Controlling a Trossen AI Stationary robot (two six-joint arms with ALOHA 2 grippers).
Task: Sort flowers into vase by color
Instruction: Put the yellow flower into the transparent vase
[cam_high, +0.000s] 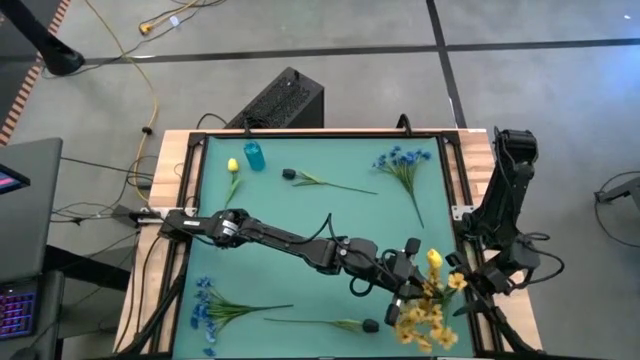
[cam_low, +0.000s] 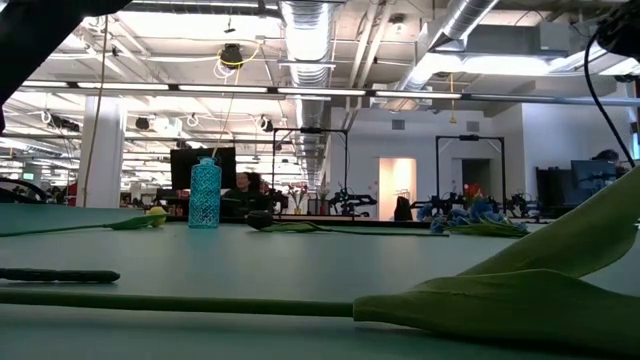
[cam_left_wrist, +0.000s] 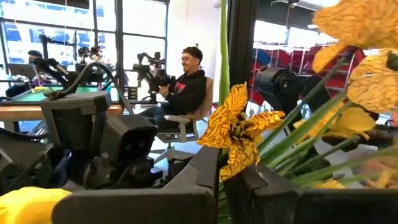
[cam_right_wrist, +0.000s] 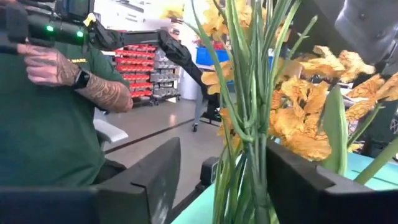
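Observation:
A bunch of yellow blossom flowers (cam_high: 425, 315) on green stems hangs over the table's near right corner. My left gripper (cam_high: 405, 285) reaches there from the left and is shut on its stems. A single yellow bud (cam_high: 433, 258) shows just beyond it. My right gripper (cam_right_wrist: 230, 180) is at the right edge, open. Its fingers stand on either side of the same stems (cam_right_wrist: 249, 155). The blue lattice vase (cam_high: 254, 156) stands at the far left, far from both grippers. My left gripper pinches several green stems (cam_left_wrist: 225, 186) of the yellow bunch between its two fingers. The fingers come about level from the table's left. The yellow blossoms (cam_left_wrist: 236, 127) and the stems fan out just beyond the fingertips.
Lying flat on the green mat are a yellow bud sprig (cam_high: 232, 170), a dark bud sprig (cam_high: 305, 178), blue clusters at the far right (cam_high: 402, 162) and near left (cam_high: 208, 302), and a dark bud sprig (cam_high: 355, 324) at the near edge. A person sits beyond the table (cam_left_wrist: 186, 87).

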